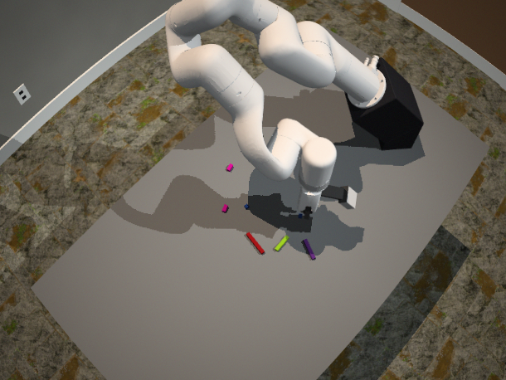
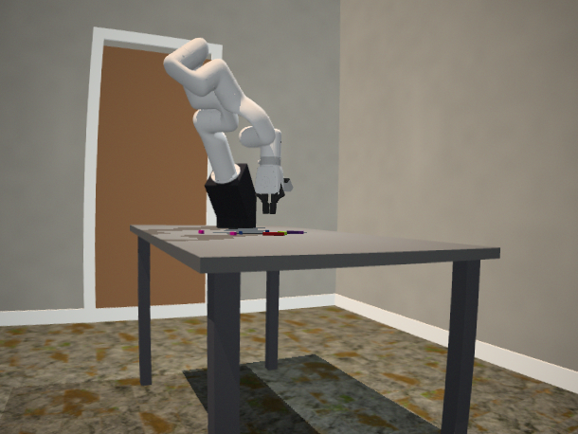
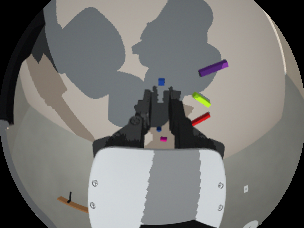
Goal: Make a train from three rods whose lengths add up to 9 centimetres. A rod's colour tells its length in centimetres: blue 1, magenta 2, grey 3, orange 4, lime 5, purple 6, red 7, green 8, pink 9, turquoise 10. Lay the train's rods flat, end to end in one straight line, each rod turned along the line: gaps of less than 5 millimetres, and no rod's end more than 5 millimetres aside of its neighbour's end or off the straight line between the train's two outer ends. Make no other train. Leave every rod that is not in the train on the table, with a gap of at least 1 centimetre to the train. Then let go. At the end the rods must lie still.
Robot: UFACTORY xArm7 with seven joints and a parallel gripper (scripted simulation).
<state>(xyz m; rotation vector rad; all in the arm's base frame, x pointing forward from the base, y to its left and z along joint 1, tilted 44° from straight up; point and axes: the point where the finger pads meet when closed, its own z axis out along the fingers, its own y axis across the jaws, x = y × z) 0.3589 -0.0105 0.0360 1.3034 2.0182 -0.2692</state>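
My gripper (image 1: 307,212) (image 2: 269,208) (image 3: 160,98) hangs above the table, its fingers a little apart with nothing between them. One blue rod (image 1: 300,216) (image 3: 161,81) lies on the table near and below the fingertips. Another blue rod (image 1: 246,207) (image 3: 159,129) lies farther left in the top view, near a magenta rod (image 1: 225,208) (image 3: 163,139). A second magenta rod (image 1: 230,168) (image 2: 201,231) lies apart. A red rod (image 1: 255,243) (image 3: 201,119), a lime rod (image 1: 281,243) (image 3: 201,100) and a purple rod (image 1: 309,249) (image 3: 213,68) lie separately, at different angles. No rods touch.
The grey table (image 1: 207,311) (image 2: 360,244) bears all the rods. The arm's black base (image 1: 390,112) (image 2: 232,204) stands at one end. The arm's shadow falls over both blue rods and part of the purple rod's surroundings.
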